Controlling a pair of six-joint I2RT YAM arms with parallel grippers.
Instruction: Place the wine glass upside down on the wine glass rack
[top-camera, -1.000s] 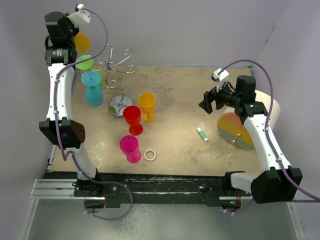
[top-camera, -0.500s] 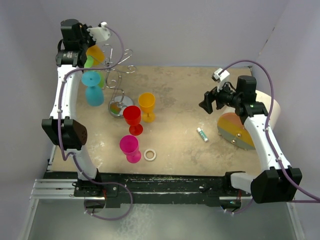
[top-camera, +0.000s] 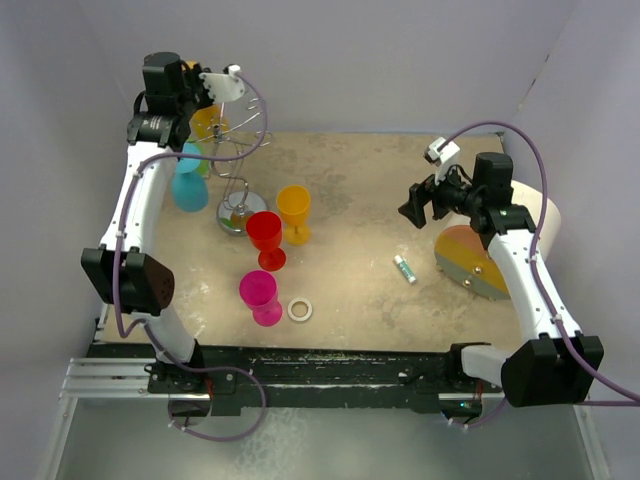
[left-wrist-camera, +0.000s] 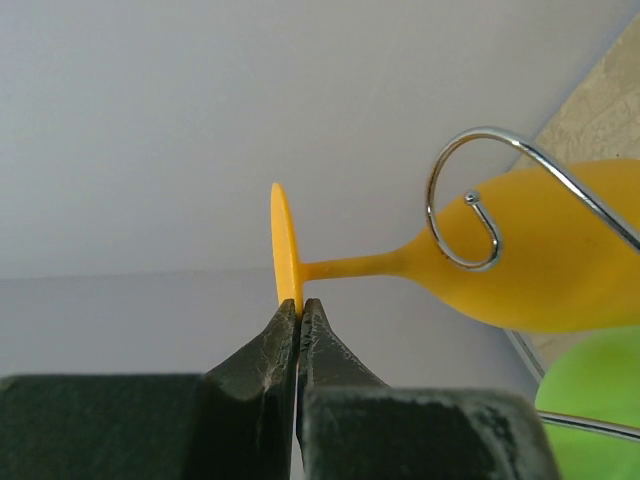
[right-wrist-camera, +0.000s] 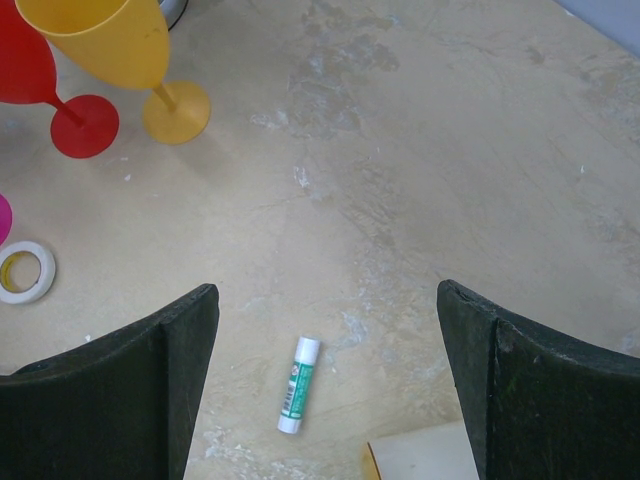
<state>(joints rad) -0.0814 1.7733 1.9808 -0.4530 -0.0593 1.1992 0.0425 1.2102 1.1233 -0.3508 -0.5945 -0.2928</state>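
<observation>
My left gripper (top-camera: 203, 92) is shut on the rim of the foot of a yellow-orange wine glass (top-camera: 209, 123), held high at the back left. In the left wrist view the gripper (left-wrist-camera: 299, 304) pinches the thin foot disc, and the glass (left-wrist-camera: 545, 262) lies sideways with its bowl behind a curled hook (left-wrist-camera: 461, 201) of the wine glass rack. The silver wire rack (top-camera: 238, 152) stands on a round shiny base (top-camera: 238, 215). A green glass (left-wrist-camera: 592, 392) shows below the hook. My right gripper (top-camera: 416, 205) is open and empty above the table; the right wrist view also shows it (right-wrist-camera: 325, 292).
A teal glass (top-camera: 188, 181) hangs upside down on the left side of the rack. Orange (top-camera: 294, 211), red (top-camera: 266, 238) and pink (top-camera: 259, 297) glasses stand in front of it. A tape ring (top-camera: 300, 310), a glue stick (top-camera: 404, 269) and a round multicoloured disc (top-camera: 472, 262) lie to the right.
My left arm has swung right with the yellow-orange glass, from the far left corner to the top of the rack. The right arm has not moved.
</observation>
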